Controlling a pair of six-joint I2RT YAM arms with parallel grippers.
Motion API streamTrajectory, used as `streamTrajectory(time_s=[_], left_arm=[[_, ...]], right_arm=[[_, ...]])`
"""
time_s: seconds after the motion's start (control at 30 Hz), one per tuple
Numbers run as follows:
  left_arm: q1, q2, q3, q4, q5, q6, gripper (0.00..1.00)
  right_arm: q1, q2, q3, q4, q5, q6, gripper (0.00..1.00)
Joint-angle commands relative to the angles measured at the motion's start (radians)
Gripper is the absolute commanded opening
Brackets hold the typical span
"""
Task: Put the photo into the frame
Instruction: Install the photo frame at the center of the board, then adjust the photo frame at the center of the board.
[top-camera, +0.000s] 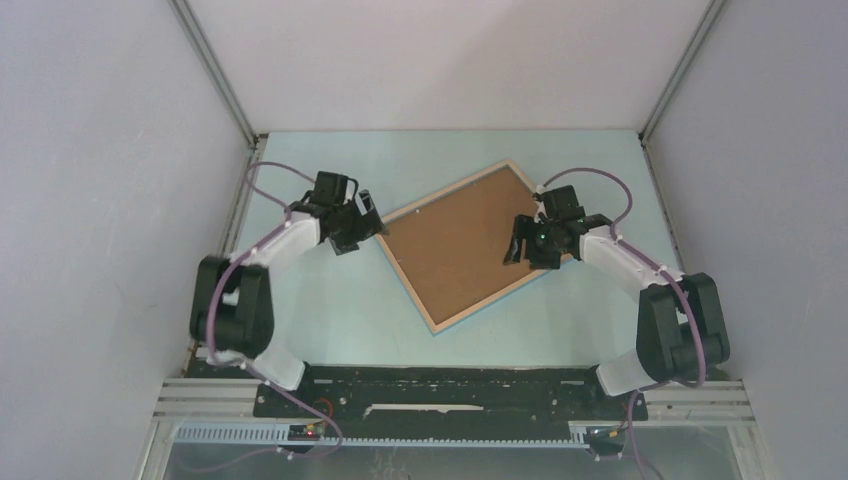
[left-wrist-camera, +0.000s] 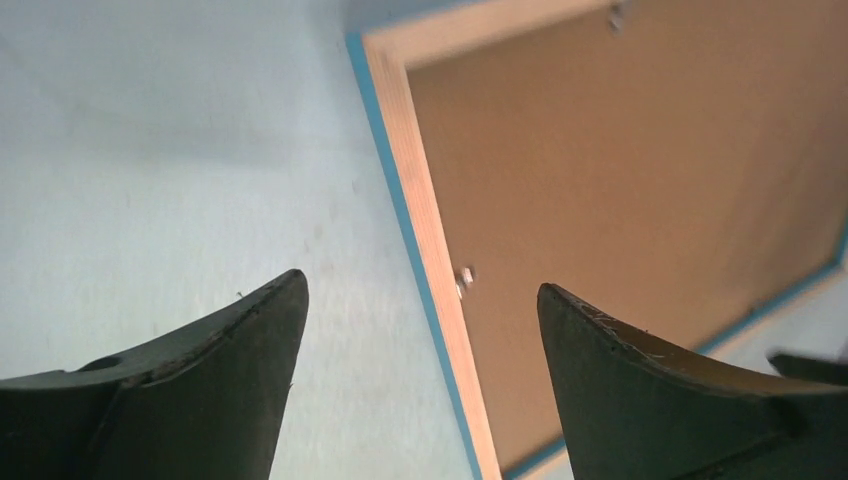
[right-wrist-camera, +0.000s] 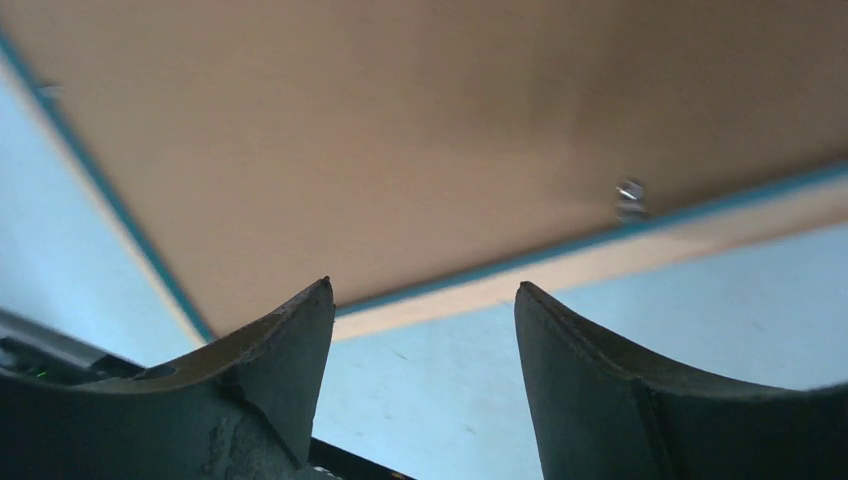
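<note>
Tech: Near edge first. The black base plate (top-camera: 450, 392) carries the left arm (top-camera: 290, 240) and the right arm (top-camera: 625, 262); both bend inward toward mid-table.
Lead: Left pincer?
Tech: Spread wide. The left gripper (top-camera: 366, 212) has nothing between its fingers (left-wrist-camera: 230, 340). It sits at the left corner of the frame (top-camera: 405, 284). Its wrist view looks down on the frame's left rail, with one finger over the table (top-camera: 330, 300) and the other over the backing board (top-camera: 455, 240).
Lead: Right one?
Tech: The right gripper (top-camera: 517, 245) is also wide and holds nothing. It is over the right part of the board, near the right rail. It does not touch the board.
Lead: Frame position?
Tech: Flat on the pale blue table, mid-field, back side up. It is turned like a diamond, one corner toward the arms and one toward the far wall. Light wood rails, a thin blue edge outside them, brown board filling the opening. A small metal tab (left-wrist-camera: 464, 277) sits at the left rail's inner edge.
Lead: Beyond?
Tech: The table runs on to the grey wall (top-camera: 450, 60).
</note>
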Motion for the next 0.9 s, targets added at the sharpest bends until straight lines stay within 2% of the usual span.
streamTrajectory(time_s=[0.0,0.17,0.27,0.37,0.53,0.7,0.87], left_arm=[[-0.053,-0.275,-0.215,0.011,0.062,-0.024,0.91],[-0.229,-0.428,-0.45,0.121,0.081,-0.199,0.92],[-0.337,-0.441,-0.519,0.227,0.064,-0.287,0.92],[-0.391,-0.366,-0.489,0.255,0.064,-0.311,0.92],[-0.411,-0.249,-0.428,0.26,0.049,-0.314,0.88],[-0.401,-0.142,-0.336,0.256,0.051,-0.291,0.86],[-0.351,-0.059,-0.257,0.238,0.061,-0.26,0.85]], right_arm=[[-0.068,-0.029,0.011,-0.053,0.156,-0.066,0.76],[-0.14,0.034,0.107,-0.039,0.259,-0.088,0.79],[-0.169,0.127,0.206,-0.019,0.355,-0.114,0.84],[-0.224,0.272,0.352,-0.055,0.358,-0.145,0.86],[-0.28,0.492,0.574,-0.163,0.247,-0.197,0.82],[-0.29,0.533,0.548,-0.137,0.152,-0.178,0.73],[-0.319,0.487,0.452,-0.112,0.096,-0.106,0.63]])
